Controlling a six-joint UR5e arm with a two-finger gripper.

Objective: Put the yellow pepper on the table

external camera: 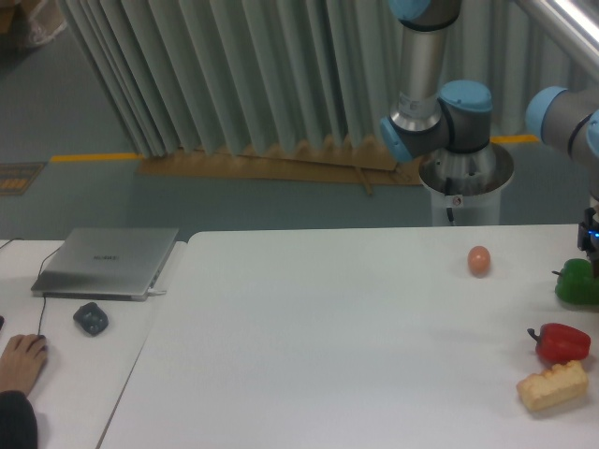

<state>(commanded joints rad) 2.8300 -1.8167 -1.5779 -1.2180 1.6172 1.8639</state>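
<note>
1. Far left, a person's hand (21, 360) rests on a mouse on a small white desk (65, 374). A closed grey laptop (108, 262) lies there too, with a dark lumpy thing (91, 319) just in front of it.

2. Next comes the big white surface (309, 346). Most of it is bare.

3. Toward the right, a small brownish egg (479, 260) sits alone on the surface.

4. Behind it stands the robot arm (440, 112) on its round base.

5. Near the right edge lie a red pepper (562, 342) and, just in front of it, a pale-yellow bread-like block (553, 385).

6. At the far right edge is a green pepper (578, 282). A dark part with a blue light (590, 234) hangs right over it. That is likely the gripper, but it is cut off by the edge, so I cannot tell if it is open or holding anything.

7. I cannot see the yellow pepper anywhere. It is not on the surface in this view.

8. So the job does not look done. The yellow pepper must still come into view and be set down on the surface.
</note>
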